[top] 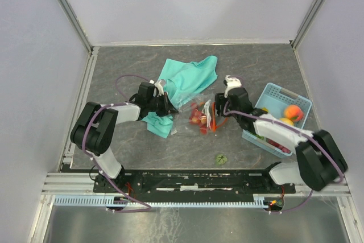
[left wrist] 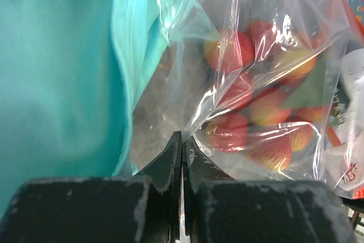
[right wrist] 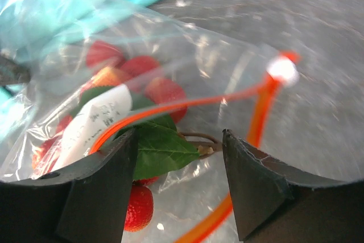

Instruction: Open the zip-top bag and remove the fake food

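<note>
One zip-top bag [top: 196, 115], mid-table, containing fake food [left wrist: 250, 106]. Left gripper [left wrist: 182, 140]: fingers clamped on bag plastic. Right gripper [right wrist: 179, 140]: fingers apart at zip strip [right wrist: 170, 107].

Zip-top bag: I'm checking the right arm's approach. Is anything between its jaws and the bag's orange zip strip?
Nothing visible. The right gripper is open, and the orange strip of the zip-top bag crosses directly ahead of its jaws. The left gripper is shut on the bag's plastic.

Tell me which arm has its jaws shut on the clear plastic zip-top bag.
The left gripper: its jaws pinch the clear plastic zip-top bag, while the right gripper stands open.
</note>
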`<act>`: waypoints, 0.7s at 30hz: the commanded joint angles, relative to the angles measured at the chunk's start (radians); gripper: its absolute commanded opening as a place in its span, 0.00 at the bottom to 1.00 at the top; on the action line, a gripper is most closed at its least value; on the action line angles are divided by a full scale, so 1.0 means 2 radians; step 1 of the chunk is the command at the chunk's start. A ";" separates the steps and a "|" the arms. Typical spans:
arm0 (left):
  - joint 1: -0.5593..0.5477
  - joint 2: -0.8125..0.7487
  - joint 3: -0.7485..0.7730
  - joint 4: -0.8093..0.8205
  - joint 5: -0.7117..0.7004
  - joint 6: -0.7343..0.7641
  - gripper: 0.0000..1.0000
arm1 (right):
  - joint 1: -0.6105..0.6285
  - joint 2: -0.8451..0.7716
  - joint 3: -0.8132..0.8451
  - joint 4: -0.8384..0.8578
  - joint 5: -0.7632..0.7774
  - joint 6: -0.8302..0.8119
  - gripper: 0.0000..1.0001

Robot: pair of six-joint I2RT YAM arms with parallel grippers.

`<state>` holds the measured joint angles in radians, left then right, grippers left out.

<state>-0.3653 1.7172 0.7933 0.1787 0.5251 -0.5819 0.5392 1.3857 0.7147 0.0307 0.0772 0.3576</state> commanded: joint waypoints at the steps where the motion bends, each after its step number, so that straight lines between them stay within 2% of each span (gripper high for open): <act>1: 0.005 0.019 0.059 -0.045 0.003 0.050 0.03 | -0.002 0.087 0.087 -0.040 -0.151 -0.116 0.69; 10: 0.019 0.059 0.130 -0.125 0.002 0.100 0.03 | -0.002 0.091 0.065 -0.013 -0.253 -0.148 0.66; 14: 0.020 0.076 0.158 -0.151 0.006 0.118 0.03 | -0.001 0.111 0.070 0.003 -0.245 -0.164 0.70; 21: 0.020 0.092 0.174 -0.172 0.014 0.137 0.03 | -0.001 0.184 0.146 -0.041 -0.249 -0.205 0.72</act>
<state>-0.3302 1.8854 1.1034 -0.1383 0.5304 -0.3813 0.5346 1.6909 0.9169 -0.0433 -0.3870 0.0109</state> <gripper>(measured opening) 0.037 0.726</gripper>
